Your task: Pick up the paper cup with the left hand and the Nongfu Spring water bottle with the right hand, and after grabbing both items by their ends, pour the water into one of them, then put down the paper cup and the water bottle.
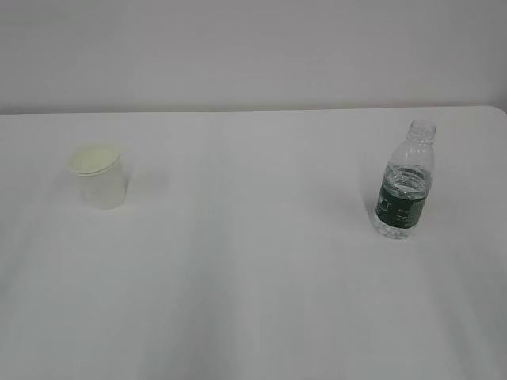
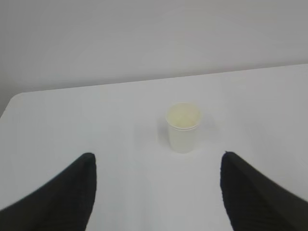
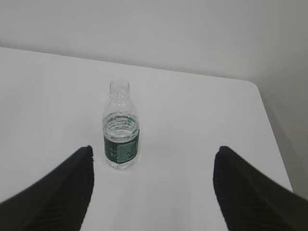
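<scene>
The paper cup (image 1: pixel 99 175) stands upright on the left part of the white table (image 1: pixel 253 301), mouth up, with its pale cream inside visible. The Nongfu Spring water bottle (image 1: pixel 405 184) stands upright on the right part of the table, well apart from the cup, near the table's rounded far-right corner. The bottle has no cap; its dark green label band wraps the middle, and the water (image 3: pixel 121 123) level sits just above the label.

In the exterior view neither arm appears.

In the left wrist view the left hand (image 2: pixel 159 192) has its jaws spread wide and holds nothing. The cup (image 2: pixel 183 127) lies ahead of the jaws, slightly right of centre, untouched.

In the right wrist view the right hand (image 3: pixel 151 190) also has its jaws spread wide and empty. The bottle (image 3: pixel 121 127) stands ahead of them, nearer the left finger (image 3: pixel 57 192), without contact.
</scene>
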Motion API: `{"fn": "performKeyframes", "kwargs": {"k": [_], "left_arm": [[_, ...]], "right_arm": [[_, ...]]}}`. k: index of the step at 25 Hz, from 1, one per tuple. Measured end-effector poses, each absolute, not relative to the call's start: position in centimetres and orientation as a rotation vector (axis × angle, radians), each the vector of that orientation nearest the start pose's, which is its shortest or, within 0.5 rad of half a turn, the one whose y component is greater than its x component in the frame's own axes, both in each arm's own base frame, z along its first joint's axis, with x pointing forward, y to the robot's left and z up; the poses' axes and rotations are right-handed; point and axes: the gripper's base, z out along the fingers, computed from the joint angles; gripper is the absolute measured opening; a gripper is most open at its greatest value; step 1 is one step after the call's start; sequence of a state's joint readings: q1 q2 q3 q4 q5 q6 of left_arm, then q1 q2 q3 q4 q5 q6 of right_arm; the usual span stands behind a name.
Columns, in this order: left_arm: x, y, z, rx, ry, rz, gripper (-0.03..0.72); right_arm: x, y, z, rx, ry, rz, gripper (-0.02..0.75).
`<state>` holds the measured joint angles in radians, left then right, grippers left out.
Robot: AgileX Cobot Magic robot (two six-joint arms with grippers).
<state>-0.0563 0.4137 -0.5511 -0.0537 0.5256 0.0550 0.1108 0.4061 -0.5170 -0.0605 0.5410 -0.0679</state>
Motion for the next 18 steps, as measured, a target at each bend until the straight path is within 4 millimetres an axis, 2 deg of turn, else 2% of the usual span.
{"fn": "performKeyframes", "kwargs": {"k": [14,18], "left_arm": [[12.9,-0.8,32.5,0.065,1.792,-0.046,0.576],[14.2,-0.9,31.9,0.071,1.802,-0.036,0.576]], "right_arm": [[12.8,1.3,31.5,-0.219,1.801,-0.04,0.59],[14.0,1.4,31.4,-0.223,1.79,-0.038,0.59]]}}
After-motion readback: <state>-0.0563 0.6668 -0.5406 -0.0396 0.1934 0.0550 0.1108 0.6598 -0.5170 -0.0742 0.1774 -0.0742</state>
